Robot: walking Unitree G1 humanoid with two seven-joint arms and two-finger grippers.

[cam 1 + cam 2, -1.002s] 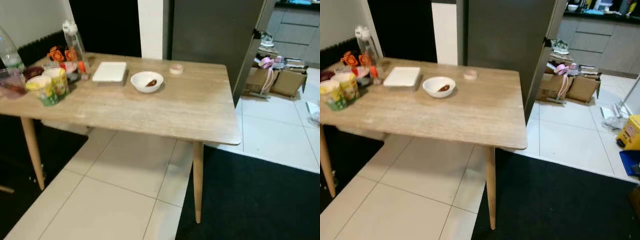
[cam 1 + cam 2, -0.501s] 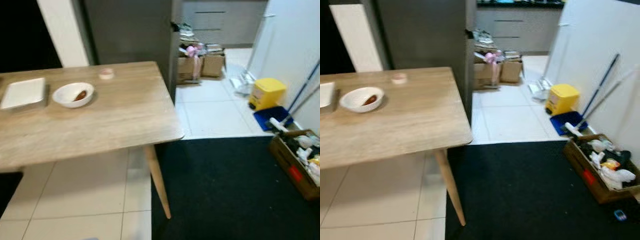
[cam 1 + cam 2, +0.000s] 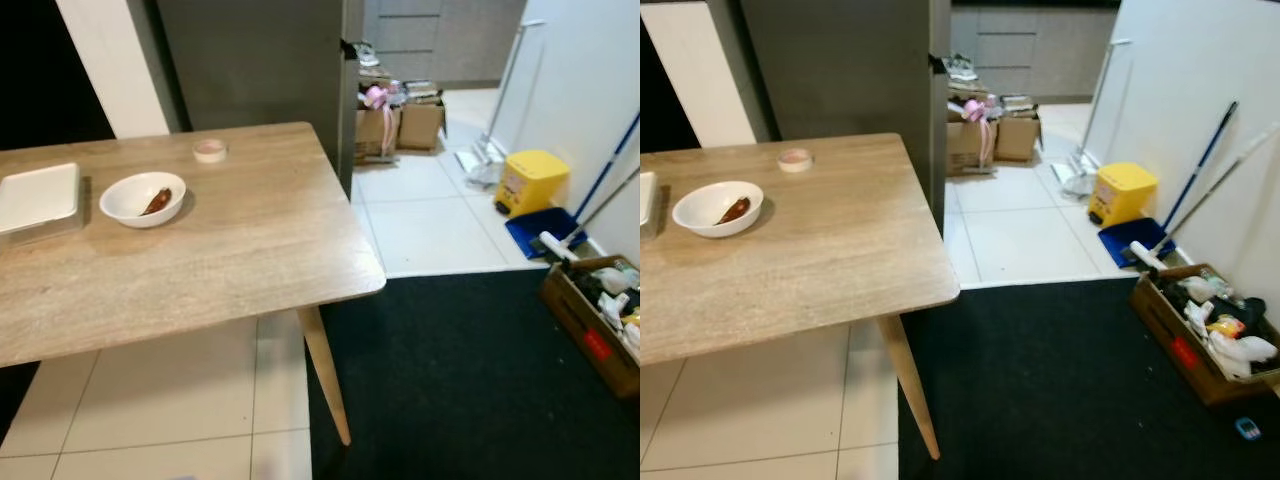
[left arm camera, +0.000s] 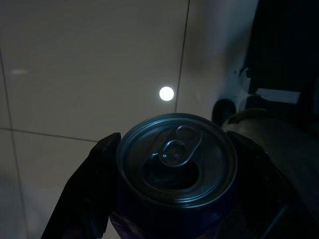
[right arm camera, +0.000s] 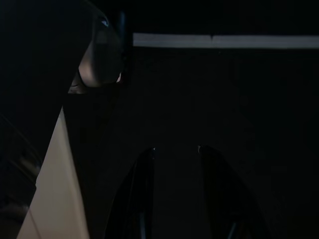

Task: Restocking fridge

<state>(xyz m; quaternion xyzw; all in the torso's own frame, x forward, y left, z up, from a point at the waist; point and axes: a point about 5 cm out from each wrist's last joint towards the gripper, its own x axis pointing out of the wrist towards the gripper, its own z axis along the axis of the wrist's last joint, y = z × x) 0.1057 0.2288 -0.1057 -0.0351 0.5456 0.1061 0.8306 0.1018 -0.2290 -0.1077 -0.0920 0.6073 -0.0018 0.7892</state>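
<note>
A drink can point(image 4: 177, 159) with a silver top and pull tab sits between the two black fingers point(image 4: 94, 174) of my left gripper point(image 4: 174, 167), which is shut on it above pale floor tiles. My right gripper point(image 5: 175, 148) hangs in deep shade over dark floor, its fingertips apart with nothing between them. The tall dark grey fridge point(image 3: 260, 60) stands behind the wooden table point(image 3: 250, 240). On the table are a white bowl point(image 3: 143, 198) with a brown piece in it, a white tray point(image 3: 38, 196) and a small pink round lid point(image 3: 209, 150).
A black mat point(image 3: 480, 380) covers the floor right of the table leg point(image 3: 325, 375). Cardboard boxes point(image 3: 400, 120) lie past the fridge. A yellow bin point(image 3: 531, 181), a blue dustpan point(image 3: 540, 228), mop handles and a box of clutter point(image 3: 600, 320) line the right wall.
The camera has swung to the right: the bottles and cups at the table's left end have left the picture and the right wall with bin and boxes has come in.
</note>
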